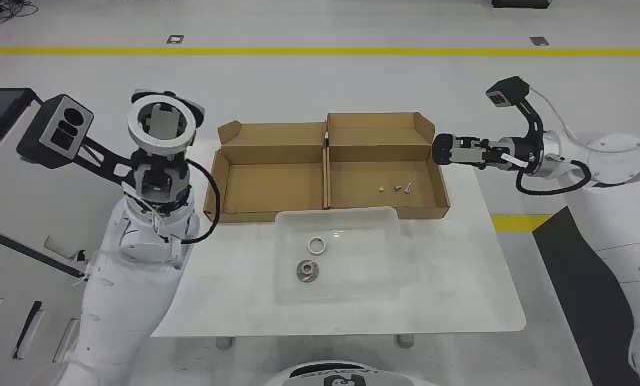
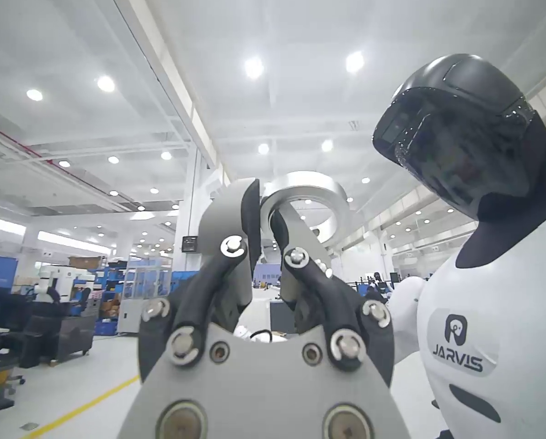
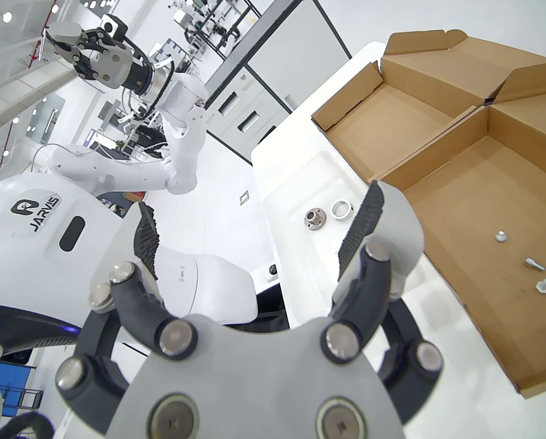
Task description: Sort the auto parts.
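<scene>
Claws first: how do they stand?

Left claw [image 2: 263, 206] is closed on the wall of a large metal ring [image 2: 330, 194], one finger outside the ring and the other through its hole. It holds the ring up in the air off the left end of the worktop [image 1: 450, 286]. Right claw [image 3: 257, 212] is spread wide, with nothing between its fingers. From above it sits just beside the right end wall of the right box [image 1: 360, 176], near the worktop's far right corner.

And the parts that no claw has?

Two lie in the white tray [image 1: 365, 276], which sits on the worktop on the robot's side of the right box and the left box [image 1: 270, 186], close against their near walls. Whether it touches them I cannot tell. One part is a white ring [image 1: 316, 244], the other a grey flanged part [image 1: 306, 272]. They lie near each other but apart, the flanged one closer to the robot.

What about the boxes?

Both are open cardboard, standing side by side, wall against wall, with lids folded back on the far side. Three small metal fasteners [image 3: 534, 264] lie close together but not touching on the floor of the right box, roughly mid-floor. The left box is the one nearer the raised ring.
</scene>
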You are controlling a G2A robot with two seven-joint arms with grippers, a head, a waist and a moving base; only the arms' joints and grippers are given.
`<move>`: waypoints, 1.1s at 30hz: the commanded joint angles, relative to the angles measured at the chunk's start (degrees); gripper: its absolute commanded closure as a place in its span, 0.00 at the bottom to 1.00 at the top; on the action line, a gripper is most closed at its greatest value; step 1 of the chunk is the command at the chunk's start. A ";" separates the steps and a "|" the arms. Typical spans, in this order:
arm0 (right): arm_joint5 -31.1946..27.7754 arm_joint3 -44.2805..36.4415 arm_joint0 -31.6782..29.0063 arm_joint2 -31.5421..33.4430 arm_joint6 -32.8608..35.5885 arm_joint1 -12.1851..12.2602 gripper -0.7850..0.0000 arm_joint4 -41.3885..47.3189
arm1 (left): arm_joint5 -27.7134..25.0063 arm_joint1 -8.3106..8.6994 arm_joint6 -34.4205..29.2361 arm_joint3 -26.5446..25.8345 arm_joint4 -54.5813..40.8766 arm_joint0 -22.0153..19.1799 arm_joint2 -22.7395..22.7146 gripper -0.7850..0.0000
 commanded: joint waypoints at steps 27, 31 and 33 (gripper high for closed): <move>0.00 0.00 0.00 0.00 0.00 0.00 0.00 0.00 | -3.32 -1.18 -0.42 1.06 -0.69 -1.83 -0.76 1.00; 0.00 0.00 0.00 0.00 0.00 0.00 0.00 0.00 | -5.52 -1.48 0.62 1.17 -4.70 -2.22 -0.63 1.00; 0.00 0.00 0.00 0.00 0.00 0.00 0.00 0.00 | -5.76 -1.49 -1.00 1.48 -3.66 -2.39 -1.10 1.00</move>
